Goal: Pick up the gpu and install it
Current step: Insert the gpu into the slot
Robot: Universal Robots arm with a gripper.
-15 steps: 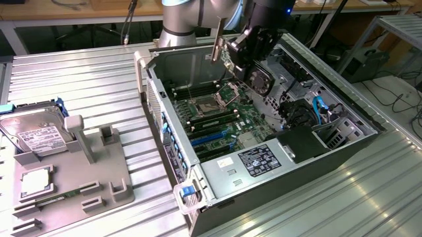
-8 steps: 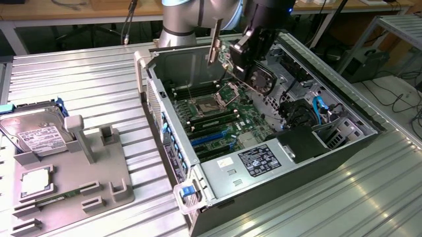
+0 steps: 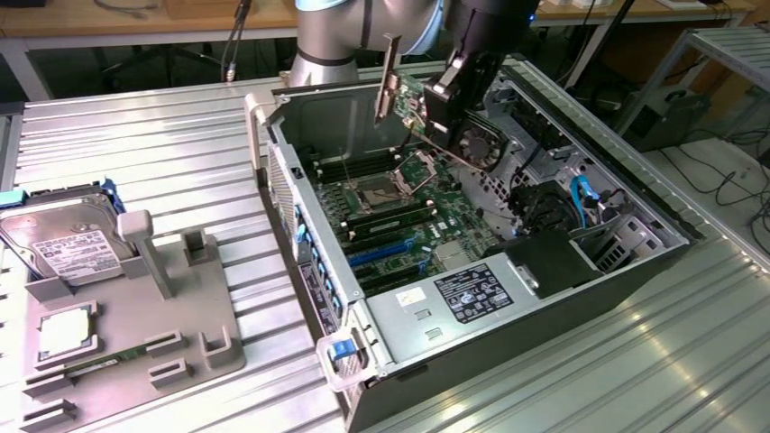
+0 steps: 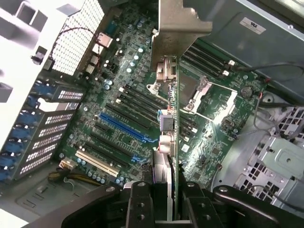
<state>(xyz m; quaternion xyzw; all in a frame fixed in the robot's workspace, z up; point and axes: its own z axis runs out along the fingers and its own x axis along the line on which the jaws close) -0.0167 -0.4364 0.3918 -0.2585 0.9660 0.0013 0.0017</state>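
Exterior view: on a ribbed silver metal table, an open black tower computer case lies on its side, its green motherboard exposed. To the exterior view's left sits a grey plastic holder, a silver white-labelled hard drive at its end. Above the motherboard, the thin dark gpu with a silvery bracket stands upright, clamped edge-on between the closed fingers of the black gripper.

gpu bracket matt metal; table ribbed metal
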